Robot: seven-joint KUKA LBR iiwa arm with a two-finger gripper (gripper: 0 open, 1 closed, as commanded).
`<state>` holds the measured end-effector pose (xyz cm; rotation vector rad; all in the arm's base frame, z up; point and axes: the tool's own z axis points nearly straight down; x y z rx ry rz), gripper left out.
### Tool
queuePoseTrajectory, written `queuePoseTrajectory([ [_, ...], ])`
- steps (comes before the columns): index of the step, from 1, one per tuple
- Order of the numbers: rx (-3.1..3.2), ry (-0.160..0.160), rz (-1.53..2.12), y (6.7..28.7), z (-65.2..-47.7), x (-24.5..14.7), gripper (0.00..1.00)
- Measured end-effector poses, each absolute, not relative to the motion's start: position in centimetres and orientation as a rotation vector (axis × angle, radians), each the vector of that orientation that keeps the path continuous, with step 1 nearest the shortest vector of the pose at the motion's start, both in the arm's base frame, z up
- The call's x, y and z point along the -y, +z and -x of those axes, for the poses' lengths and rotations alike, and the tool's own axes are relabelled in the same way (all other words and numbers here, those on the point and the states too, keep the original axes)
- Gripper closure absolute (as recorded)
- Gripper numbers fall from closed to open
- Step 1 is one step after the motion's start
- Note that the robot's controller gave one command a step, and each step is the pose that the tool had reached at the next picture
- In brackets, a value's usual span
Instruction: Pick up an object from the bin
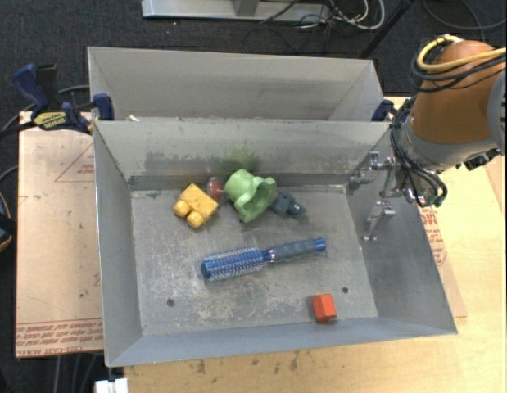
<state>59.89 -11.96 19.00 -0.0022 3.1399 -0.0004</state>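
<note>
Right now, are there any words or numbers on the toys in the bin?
None that can be read. The yellow block, the green toy, the blue brush and the red cube show no letters, numbers or signs.

The arm's orange-covered wrist reaches in from the right, and its metal two-finger gripper (374, 222) hangs over the right-hand sloping wall of the grey metal bin (237, 150), well apart from every loose thing. Along the far edge of the floor lie a yellow knobbed plastic block (196, 205), a small reddish ball (214, 188), a light green plastic cup-shaped piece (251, 193) and a small dark grey-blue piece (287, 206), close together. Nearer the middle lies a blue bristled hairbrush (261, 259), with a small orange-red cube (323, 308) near the front wall.
</note>
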Motion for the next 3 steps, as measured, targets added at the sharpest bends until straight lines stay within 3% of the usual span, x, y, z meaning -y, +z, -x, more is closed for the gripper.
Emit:
queuePoseTrajectory([
  [1,-3.122,-0.004,0.271,7.3,-57.2,5.4,0.0],
  [2,-3.119,-0.003,0.27,7.6,-57.4,5.5,1.0],
  [3,-3.097,-0.001,0.468,23.0,-56.6,1.4,1.0],
])
